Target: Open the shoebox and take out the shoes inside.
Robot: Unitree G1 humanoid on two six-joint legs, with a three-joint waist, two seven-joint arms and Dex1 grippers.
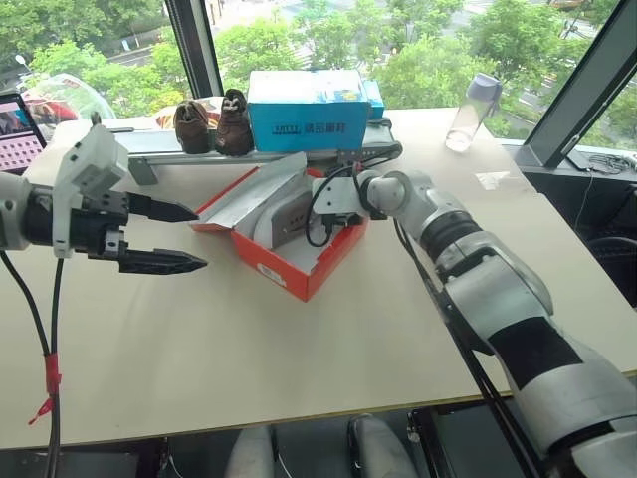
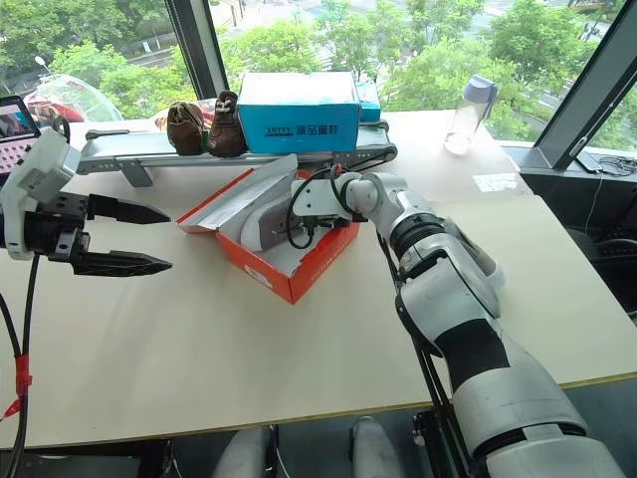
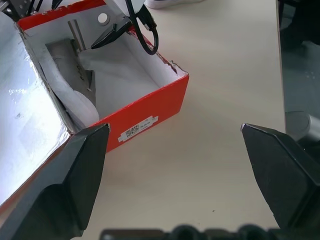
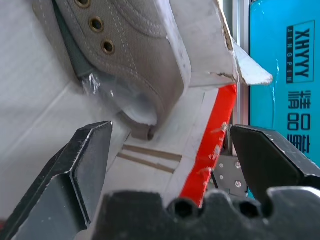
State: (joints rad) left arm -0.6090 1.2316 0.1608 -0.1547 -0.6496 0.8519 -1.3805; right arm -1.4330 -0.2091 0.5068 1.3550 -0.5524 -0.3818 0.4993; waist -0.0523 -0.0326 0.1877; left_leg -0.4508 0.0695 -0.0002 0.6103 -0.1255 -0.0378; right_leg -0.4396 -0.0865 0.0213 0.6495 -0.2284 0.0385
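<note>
Left gripper [image 1: 194,237], two black tapered fingers, hangs spread and empty over the desk's left side, just short of the box. Red cardboard shoebox [image 1: 299,274] sits mid-desk, skewed to the edges, hinged lid [image 1: 249,194] flopped open toward the left, white matte inside, small label on the near end. One grey-taupe canvas shoe [image 1: 282,217] is visible inside, white rubber sole, brass eyelets, lying on its side against the lid-side wall with crinkly clear film near it; can't tell if the second of the pair is in there. Right gripper [image 4: 170,150] is down inside the box at its far-right end, fingers spread wide, pinching nothing, the shoe's end just ahead of the gap. Risks, my read: light cardboard on a smooth beige laminate desk [image 1: 299,378], so a push from the right arm likely skates the whole box instead of seating the shoe; soft canvas can fold and slip out of a narrow pinch; a finger could snag the torn box wall or the film; the wrist cable [image 1: 320,214] may hook the rim. Behind, along the far edge: small dark brown shoes [image 1: 214,124] on a grey metal rail [image 1: 149,144], blue box [image 1: 307,110], clear plastic bottle [image 1: 473,112] far right.
</note>
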